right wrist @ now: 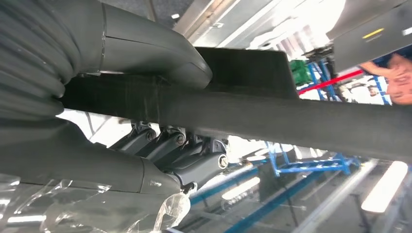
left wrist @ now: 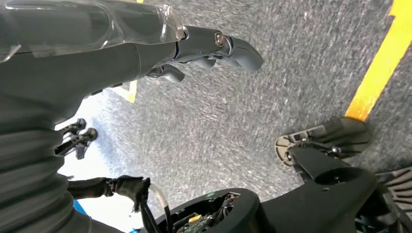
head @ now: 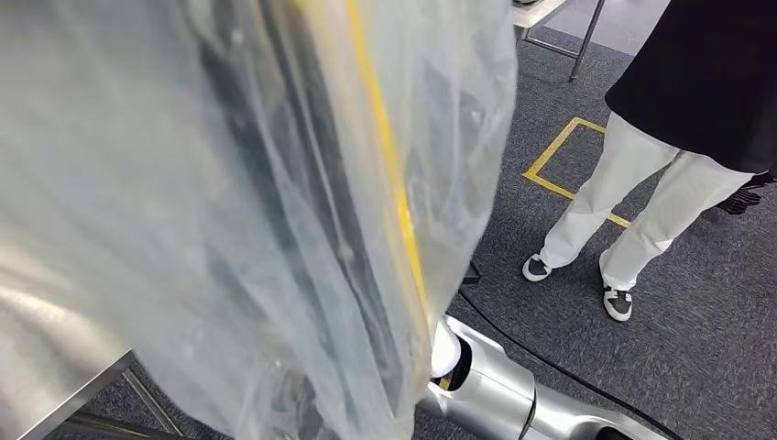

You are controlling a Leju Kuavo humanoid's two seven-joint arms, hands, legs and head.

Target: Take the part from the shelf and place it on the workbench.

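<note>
A long black part [head: 302, 211], wrapped in loose clear plastic with a yellow strip along it, hangs close in front of the head camera and slants across most of that view. In the right wrist view my right hand [right wrist: 121, 53] grips the black part [right wrist: 291, 121], thumb on one side and fingers [right wrist: 189, 155] on the other. My silver arm [head: 495, 385] rises from the lower edge to the wrapped part. My left hand [left wrist: 214, 46] hangs over grey carpet, fingers loose, holding nothing.
A steel table corner [head: 46, 367] shows at the lower left behind the plastic. A person in white trousers [head: 632, 202] stands at the right on grey carpet, near yellow floor tape [head: 550, 156]. A black cable [head: 550, 357] runs along the floor.
</note>
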